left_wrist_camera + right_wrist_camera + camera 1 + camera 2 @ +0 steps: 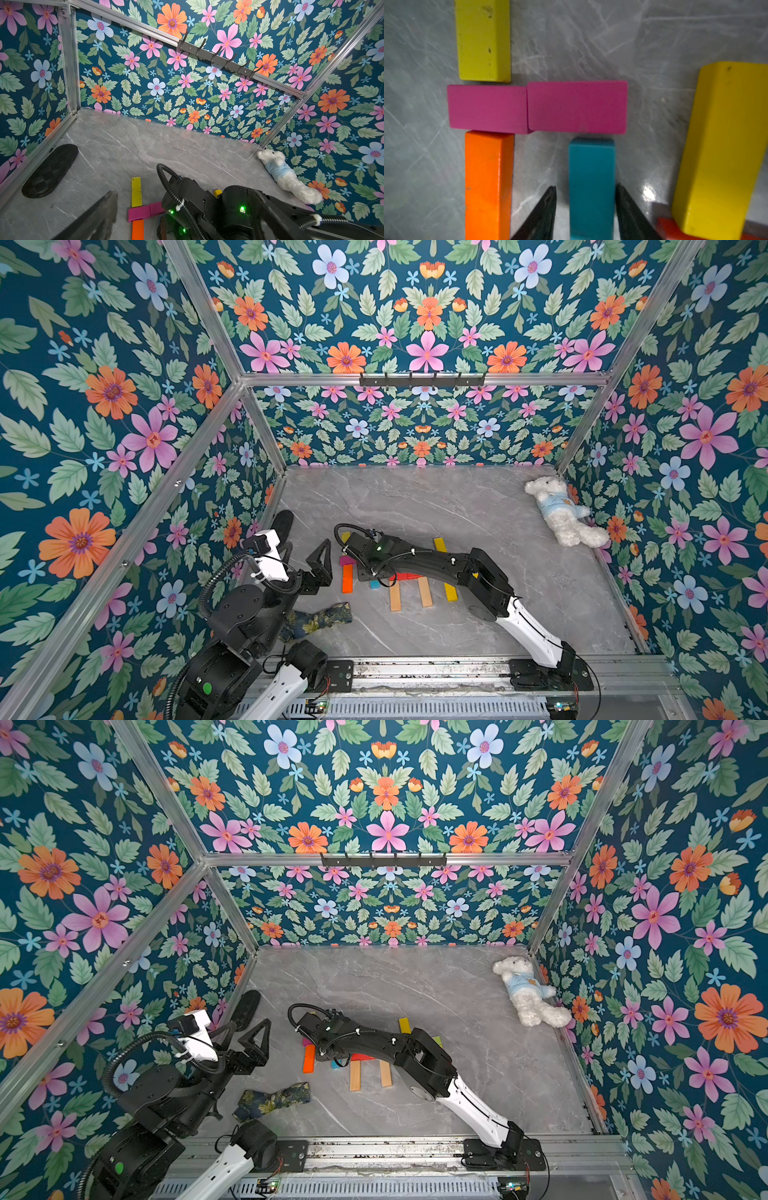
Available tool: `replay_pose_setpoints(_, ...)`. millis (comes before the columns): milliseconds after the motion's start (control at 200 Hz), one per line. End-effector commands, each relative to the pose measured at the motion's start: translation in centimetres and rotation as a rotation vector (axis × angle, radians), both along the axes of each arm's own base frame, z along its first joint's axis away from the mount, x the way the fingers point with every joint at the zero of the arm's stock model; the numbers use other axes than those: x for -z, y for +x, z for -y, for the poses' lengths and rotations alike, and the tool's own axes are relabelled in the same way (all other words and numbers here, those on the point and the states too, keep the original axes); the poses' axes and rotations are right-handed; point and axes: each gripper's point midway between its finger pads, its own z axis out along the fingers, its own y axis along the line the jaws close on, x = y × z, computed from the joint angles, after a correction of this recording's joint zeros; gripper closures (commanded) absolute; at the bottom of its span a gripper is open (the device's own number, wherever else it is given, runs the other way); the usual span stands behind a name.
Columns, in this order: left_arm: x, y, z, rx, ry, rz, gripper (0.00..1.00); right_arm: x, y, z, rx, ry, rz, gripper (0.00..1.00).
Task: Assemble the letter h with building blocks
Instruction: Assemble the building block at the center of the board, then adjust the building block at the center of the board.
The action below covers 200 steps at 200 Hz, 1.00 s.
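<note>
A: State of the right gripper (585, 186)?
B: Jaws partly open, astride the blue block (591, 162), not clamped on it. The finger (545, 209) on the orange side stands clear of the block, with table (654, 52) showing in the gap. The other finger (626, 209) lies along the block's opposite flank. Whether it touches, I cannot tell.

A: Position of the blue block relative to those jaws?
B: Flat on the table, lengthwise between the fingers and parallel to them. Its far end projects past both fingertips and stops just beside a magenta block (577, 107) lying crosswise ahead of the jaws.

A: Neighbouring blocks?
B: Outside the clear finger, the orange block (489, 185) runs parallel to the blue one. Ahead of the orange block lies a second magenta block (488, 109), end to end with the first. Beyond that is a lime block (483, 39), roughly in line with the orange. Outside the other finger, apart from it, a yellow block (720, 149) lies over a red block (668, 230).

A: Behind the jaws?
B: Two wood bars (395, 595) lie side by side toward the right arm's base.

A: Left gripper (305, 551)?
B: Jaws wide open, nothing between them. It is held to one side of the blocks, touching none. The orange block is the nearest to it in both top views.

A: Other items?
B: A bear (561, 510), well apart from both grippers.
</note>
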Motion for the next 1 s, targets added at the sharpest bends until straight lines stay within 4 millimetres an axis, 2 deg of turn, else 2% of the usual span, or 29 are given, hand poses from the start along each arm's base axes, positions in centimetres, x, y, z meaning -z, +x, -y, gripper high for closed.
replay_pose_setpoints(0, -0.6, -0.1, -0.1, -0.001, 0.001, 0.015, 0.01, -0.2, 0.0, 1.1, 0.001, -0.044, 0.004, 0.5)
replay_pose_setpoints(95, -0.7, -0.2, -0.2, -0.003, -0.001, 0.018, 0.01, -1.7, 0.4, 1.0, -0.007, -0.036, 0.034, 0.48)
replay_pose_setpoints(235, -0.9, -0.3, -0.3, -0.004, -0.001, 0.021, 0.01, -4.8, 0.8, 1.3, -0.028, -0.019, 0.112, 0.5)
replay_pose_setpoints(310, -0.7, -0.3, -0.4, -0.007, 0.001, 0.019, 0.01, -6.0, 0.1, 0.3, -0.09, 0.031, 0.139, 0.63)
replay_pose_setpoints(375, -0.6, -0.3, -0.4, -0.008, 0.002, 0.017, 0.01, -6.4, -0.9, -1.2, -0.159, 0.079, 0.139, 0.8)
replay_pose_setpoints(440, -0.6, -0.3, -0.4, -0.011, 0.001, 0.018, 0.01, -5.9, -1.6, -2.2, -0.205, 0.09, 0.119, 0.94)
replay_pose_setpoints(490, -0.7, -0.3, -0.4, -0.011, 0.0, 0.018, 0.01, -5.1, -2.3, -3.1, -0.243, 0.096, 0.09, 1.0)
replay_pose_setpoints(625, -0.7, -0.3, -0.4, -0.011, -0.001, 0.017, 0.01, -3.4, -2.7, -4.3, -0.269, 0.098, 0.055, 1.0)
replay_pose_setpoints(695, -0.8, -0.3, -0.4, -0.011, -0.001, 0.016, 0.01, -2.8, -2.7, -4.6, -0.273, 0.096, 0.053, 0.97)
replay_pose_setpoints(995, -0.8, -0.3, -0.4, -0.011, -0.004, 0.015, 0.01, -1.2, -1.9, -4.0, -0.247, 0.052, 0.034, 0.93)
